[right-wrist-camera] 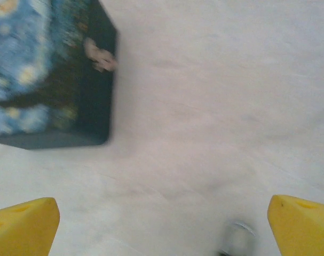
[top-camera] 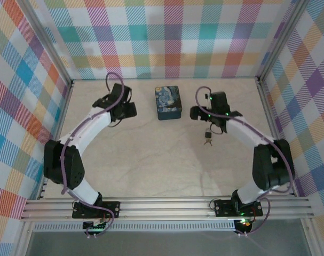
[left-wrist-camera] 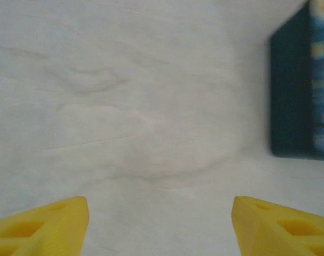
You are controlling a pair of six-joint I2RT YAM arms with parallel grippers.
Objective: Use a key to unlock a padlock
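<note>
The padlock is a tiny object lying on the cream table, just near of my right gripper. A small brass-coloured piece at its near end looks like the key; whether it sits in the lock is too small to tell. In the right wrist view a blurred silvery shackle of the padlock shows at the bottom edge, close to the right one of my yellow fingers. The right gripper is open and holds nothing. My left gripper hangs open over bare cloth, left of the tin.
A dark blue starry-night tin stands between the two grippers at the back of the table; the tin is on the right in the left wrist view, and the tin is at top left in the right wrist view. Checked walls close in three sides.
</note>
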